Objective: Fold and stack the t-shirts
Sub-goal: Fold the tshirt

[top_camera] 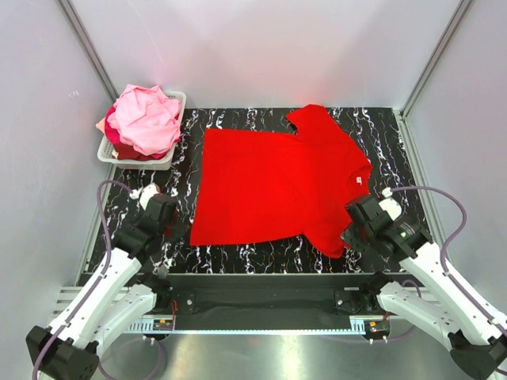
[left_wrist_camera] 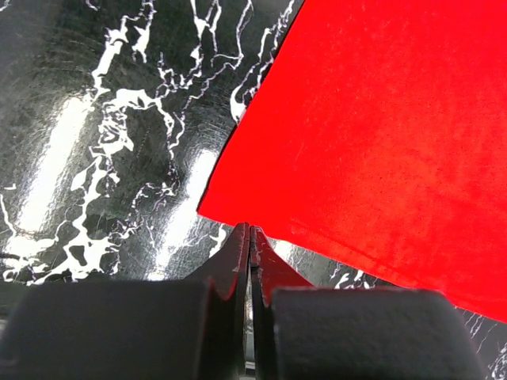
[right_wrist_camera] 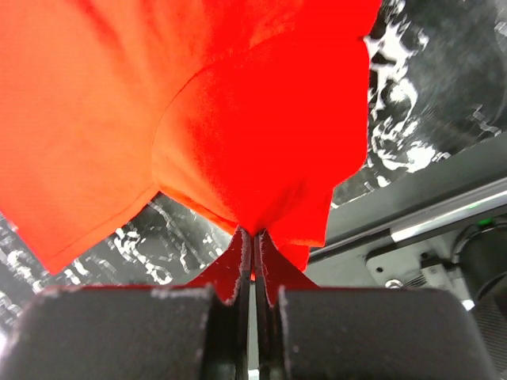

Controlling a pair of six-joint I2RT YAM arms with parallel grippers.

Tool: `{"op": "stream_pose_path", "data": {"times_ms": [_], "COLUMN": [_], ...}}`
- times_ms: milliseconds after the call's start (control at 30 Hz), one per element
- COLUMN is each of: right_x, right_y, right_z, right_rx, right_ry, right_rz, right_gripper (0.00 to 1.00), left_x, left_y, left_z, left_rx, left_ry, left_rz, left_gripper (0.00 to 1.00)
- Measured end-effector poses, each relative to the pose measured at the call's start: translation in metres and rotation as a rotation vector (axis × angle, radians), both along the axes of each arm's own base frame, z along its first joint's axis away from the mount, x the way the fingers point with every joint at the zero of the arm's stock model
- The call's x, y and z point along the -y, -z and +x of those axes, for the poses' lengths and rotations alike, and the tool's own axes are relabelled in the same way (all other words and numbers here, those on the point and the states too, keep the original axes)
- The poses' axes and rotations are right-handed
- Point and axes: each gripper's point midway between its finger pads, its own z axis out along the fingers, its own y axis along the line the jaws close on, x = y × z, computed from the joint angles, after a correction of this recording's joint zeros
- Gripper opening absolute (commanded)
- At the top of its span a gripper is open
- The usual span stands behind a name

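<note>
Start of the first fold: the red t-shirt lay spread flat on the table. My right gripper was clamped tight on the near sleeve, and my left gripper was closed at the near hem corner, not holding it. The next move would call for pinching that corner too, then lifting both evenly and carrying that edge across.

A black counter with white marble veining is recorded. A plain bright red cotton t-shirt is laid flat across its middle. A white plastic slotted basket is stood at its far left corner.
</note>
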Motion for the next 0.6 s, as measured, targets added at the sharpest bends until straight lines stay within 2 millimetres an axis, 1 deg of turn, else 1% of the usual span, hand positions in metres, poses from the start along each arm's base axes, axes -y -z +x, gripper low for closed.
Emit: {"op": "stream_pose_path", "data": {"times_ms": [33, 67, 100, 200, 367, 500, 600], "right_x": [0.001, 0.002, 0.003, 0.002, 0.004, 0.008, 0.008], "right_y": [-0.002, -0.003, -0.002, 0.004, 0.018, 0.024, 0.025], "right_z": [0.003, 0.005, 0.007, 0.010, 0.006, 0.001, 0.000], "right_rx": [0.000, -0.002, -0.012, -0.048, -0.066, -0.069, -0.074], "right_ry": [0.000, 0.000, -0.002, -0.010, -0.016, -0.016, -0.018], "right_rz": [-0.020, -0.034, -0.055, -0.095, -0.106, -0.107, -0.108], "right_gripper": [0.00, 0.00, 0.00, 0.00, 0.00, 0.00, 0.00], "left_x": [0.001, 0.003, 0.004, 0.008, 0.006, 0.009, 0.011], "left_y": [0.001, 0.003, 0.007, 0.025, 0.063, 0.081, 0.090], "left_z": [0.001, 0.001, 0.002, 0.001, -0.012, -0.014, -0.013], "left_rx": [-0.007, -0.016, -0.034, -0.081, -0.189, -0.233, -0.245], "left_ry": [0.007, 0.013, 0.020, 0.037, 0.042, 0.052, 0.056], "left_rz": [0.001, 0.001, 0.004, 0.010, 0.037, 0.048, 0.051], "left_gripper": [0.12, 0.31, 0.39, 0.52, 0.56, 0.57, 0.57]}}
